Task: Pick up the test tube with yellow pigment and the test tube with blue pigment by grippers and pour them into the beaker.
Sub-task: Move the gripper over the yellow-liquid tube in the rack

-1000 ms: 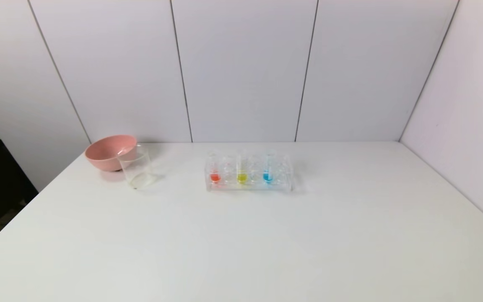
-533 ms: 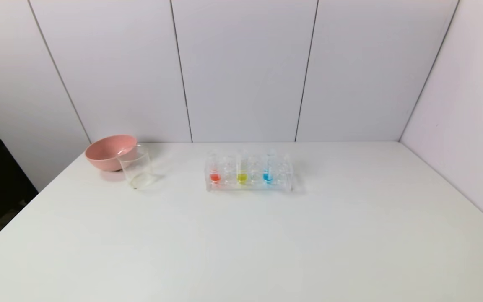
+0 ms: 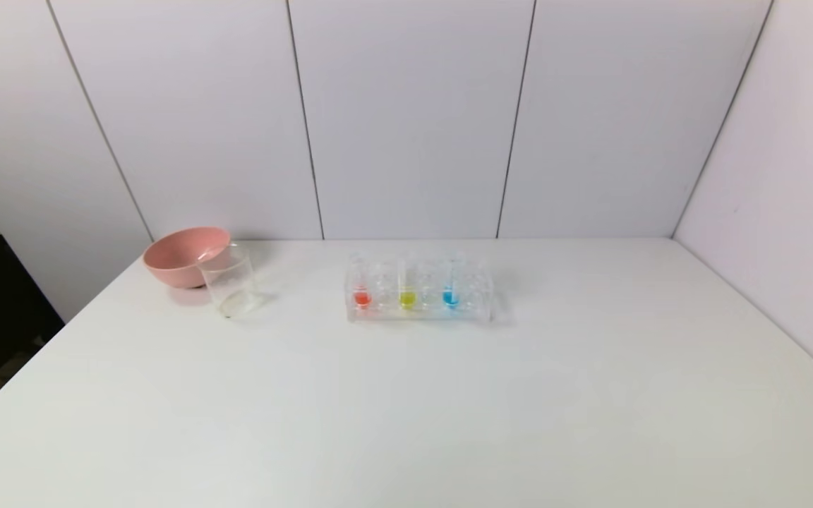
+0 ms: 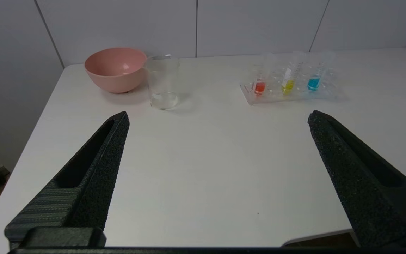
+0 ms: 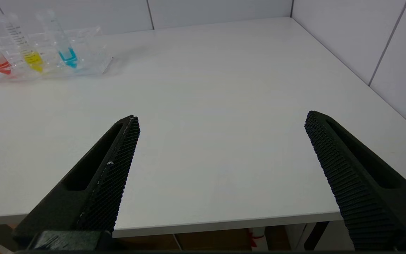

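White tabletop [image 3: 406, 409], pale panelled walls behind; dark floor gap at far left. Far centre: clear plastic rack [image 3: 418, 310] holding the slim yellow-pigment tube [image 3: 407, 288] and blue-pigment tube [image 3: 452, 286], a red-liquid tube [image 3: 361, 288] leftmost. Far left: clear glass beaker [image 3: 231, 288] touching a pink bowl [image 3: 185, 255]. My left claw [image 4: 217, 120] and right claw [image 5: 220, 120] hang at the near edge, both spread wide, empty. Risks, as I judge: pinching the wrong neighbour, dragging the light rack, tipping the beaker.

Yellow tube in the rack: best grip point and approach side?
Probably the bare upper stem of the yellow test tube, above the clear rack, coming from the table's near side, then lifting straight up. It stands upright with close neighbours, the red tube and blue test tube, so fingers should straddle it front-to-back.
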